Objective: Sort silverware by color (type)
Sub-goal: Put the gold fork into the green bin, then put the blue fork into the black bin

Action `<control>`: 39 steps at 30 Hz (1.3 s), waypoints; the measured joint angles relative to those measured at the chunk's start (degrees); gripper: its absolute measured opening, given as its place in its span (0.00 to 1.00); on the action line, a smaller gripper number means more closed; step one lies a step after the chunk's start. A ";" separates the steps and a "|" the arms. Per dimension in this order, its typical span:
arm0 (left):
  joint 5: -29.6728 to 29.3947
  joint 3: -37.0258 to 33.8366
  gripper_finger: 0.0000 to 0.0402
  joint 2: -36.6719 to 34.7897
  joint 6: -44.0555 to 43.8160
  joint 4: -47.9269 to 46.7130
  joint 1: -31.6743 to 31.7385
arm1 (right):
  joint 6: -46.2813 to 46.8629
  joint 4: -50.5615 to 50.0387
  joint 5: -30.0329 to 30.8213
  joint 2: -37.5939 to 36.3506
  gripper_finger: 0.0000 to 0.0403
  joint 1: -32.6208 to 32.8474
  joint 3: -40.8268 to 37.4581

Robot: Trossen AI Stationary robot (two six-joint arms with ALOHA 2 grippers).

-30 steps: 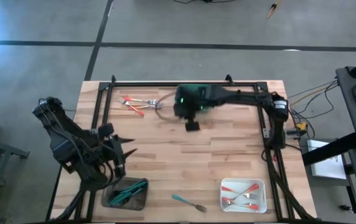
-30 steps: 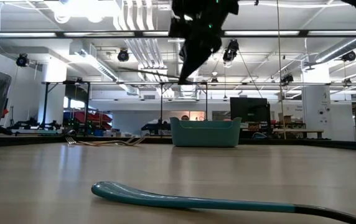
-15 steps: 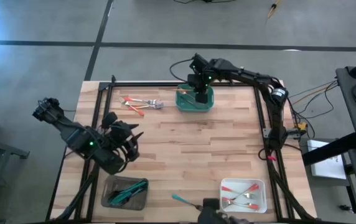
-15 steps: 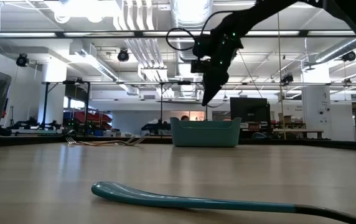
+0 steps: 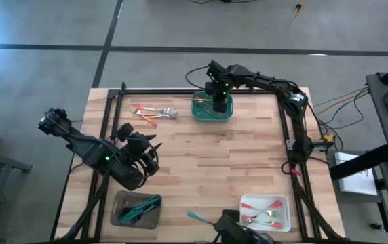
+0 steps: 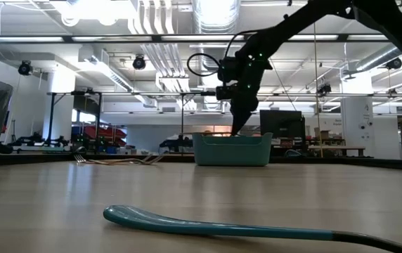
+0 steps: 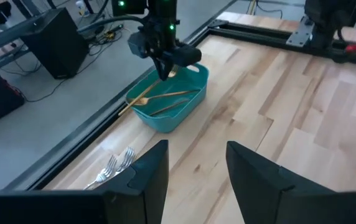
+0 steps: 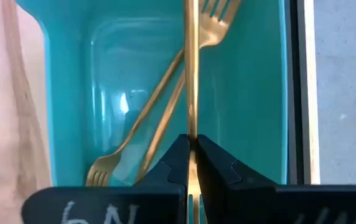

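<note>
right end effector pinches a gold fork over the green tray.

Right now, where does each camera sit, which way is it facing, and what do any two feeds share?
High view: overhead, straight down on the table; both arms show, right hand over the green tray.
Low view: table height, looking level across; teal-handled utensil nearest, right arm descending into the tray.
Left wrist view: past the open left hand toward the tray.
Right wrist view: down into the tray, hand shut on a gold fork.
All four share the tray.
</note>
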 joint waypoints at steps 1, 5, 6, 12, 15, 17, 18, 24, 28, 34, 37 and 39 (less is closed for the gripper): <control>-0.01 0.00 0.36 0.44 0.00 0.11 0.00 | 0.00 0.00 0.02 -0.01 0.02 -0.06 -0.02; -0.49 0.00 0.36 1.78 -0.76 0.55 0.00 | 1.52 -0.62 -3.86 -0.58 0.02 -0.61 -0.15; -0.57 0.00 0.36 1.96 -1.23 0.67 0.00 | 2.10 -0.98 -5.99 -0.69 0.02 -0.91 -0.15; -0.64 0.00 0.36 2.20 -3.17 1.01 0.00 | 3.56 -1.60 -10.90 -0.74 0.02 -2.02 -0.17; -0.36 0.00 0.36 2.21 -3.43 1.48 0.00 | 3.57 -1.66 -11.33 -0.76 0.02 -1.92 -0.40; -0.02 0.00 0.36 2.21 -3.45 1.50 0.00 | 3.54 -1.56 -11.37 -0.76 0.02 -1.92 -0.78; 0.25 0.00 0.36 2.21 -3.45 1.54 0.00 | 3.58 -1.44 -11.34 -0.76 0.02 -1.94 -1.08; 0.73 0.00 0.36 2.21 -3.43 1.70 -0.02 | 6.02 -1.36 -11.32 -0.76 0.04 -1.94 -3.22; 0.73 0.00 0.36 2.17 -3.28 1.68 -0.02 | 7.98 -1.70 -11.33 -0.76 0.11 -1.94 -3.89; 0.73 0.00 0.36 2.15 -3.17 1.68 -0.02 | 9.03 -3.01 -11.32 -0.76 0.24 -1.94 -3.89; 0.73 0.00 0.36 2.15 -3.18 1.74 -0.02 | 9.00 -4.67 -11.32 -0.79 0.29 -1.94 -3.89; 0.73 0.00 0.36 2.13 -3.17 1.87 -0.02 | 10.05 -6.38 -11.32 -0.87 0.29 -1.94 -3.78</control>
